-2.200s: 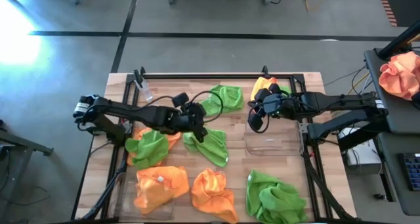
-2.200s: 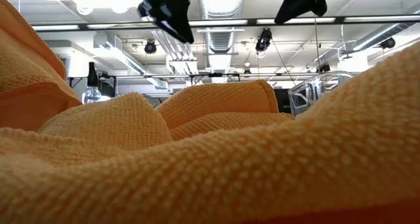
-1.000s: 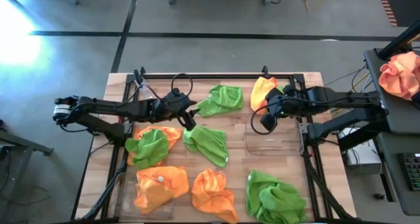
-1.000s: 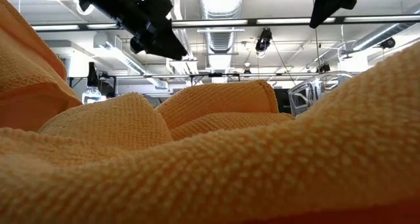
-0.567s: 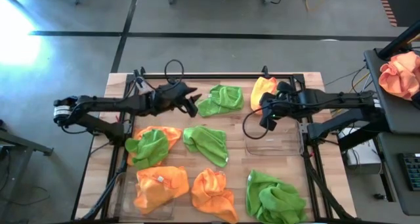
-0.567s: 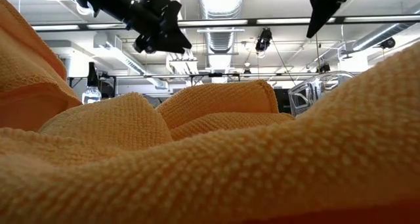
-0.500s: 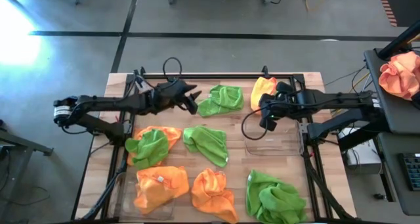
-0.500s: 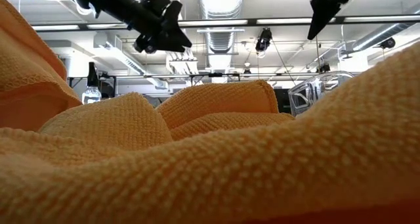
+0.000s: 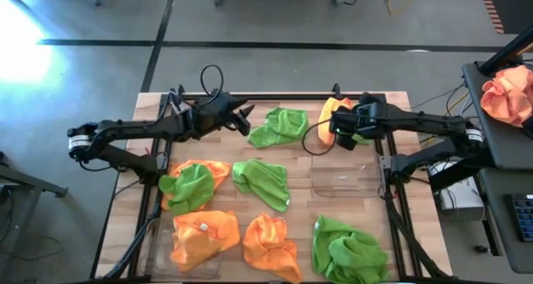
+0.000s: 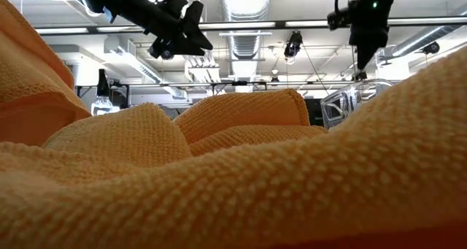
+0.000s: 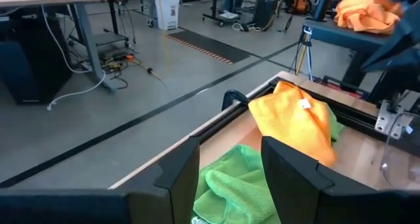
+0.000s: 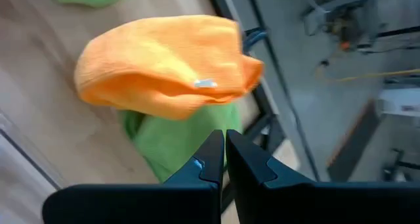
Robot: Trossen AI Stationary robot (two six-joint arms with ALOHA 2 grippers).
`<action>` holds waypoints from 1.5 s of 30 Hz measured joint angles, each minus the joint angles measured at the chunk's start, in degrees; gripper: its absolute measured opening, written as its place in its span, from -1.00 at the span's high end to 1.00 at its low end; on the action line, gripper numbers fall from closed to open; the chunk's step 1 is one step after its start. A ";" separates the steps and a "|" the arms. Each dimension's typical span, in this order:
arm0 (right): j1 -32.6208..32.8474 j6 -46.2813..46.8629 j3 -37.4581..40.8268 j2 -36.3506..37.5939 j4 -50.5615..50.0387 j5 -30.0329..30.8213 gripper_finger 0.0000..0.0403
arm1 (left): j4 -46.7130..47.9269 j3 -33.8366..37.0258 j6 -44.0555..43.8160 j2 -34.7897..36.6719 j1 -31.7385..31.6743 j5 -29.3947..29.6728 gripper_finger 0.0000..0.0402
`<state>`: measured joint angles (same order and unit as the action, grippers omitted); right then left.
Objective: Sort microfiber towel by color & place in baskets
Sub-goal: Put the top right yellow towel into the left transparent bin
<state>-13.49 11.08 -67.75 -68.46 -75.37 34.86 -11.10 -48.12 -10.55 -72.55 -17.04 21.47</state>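
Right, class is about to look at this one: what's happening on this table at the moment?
Two robot arms are sorting orange and green towels into clear baskets. Neither holds a towel now. The left gripper, open, hovers beside a green towel at the table's far side. The right gripper, shut and empty, is over an orange towel lying on a green one. The right basket is empty; the left basket holds an orange towel.

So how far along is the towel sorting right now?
Barely begun. One orange towel sits in the near-left basket; the right basket is empty. Nothing in hand: left gripper open, right gripper shut and empty above the far orange-on-green pile. Seven-odd towels remain loose.
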 joint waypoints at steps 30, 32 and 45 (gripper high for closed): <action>-7.58 -1.48 16.01 0.82 26.49 -7.96 0.94 | 0.05 -0.02 -0.50 0.00 0.05 -3.08 0.26; -8.98 -1.16 16.35 0.80 26.53 -7.90 0.94 | 0.05 -0.02 -0.50 0.00 0.04 -3.08 0.26; -15.74 -6.27 17.03 0.78 30.10 -8.07 0.94 | -0.19 -0.02 -0.51 -3.48 0.07 -2.99 0.26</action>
<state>-29.24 4.81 -50.72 -67.68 -45.28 26.79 -11.29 -48.14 -11.06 -76.04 -16.97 18.48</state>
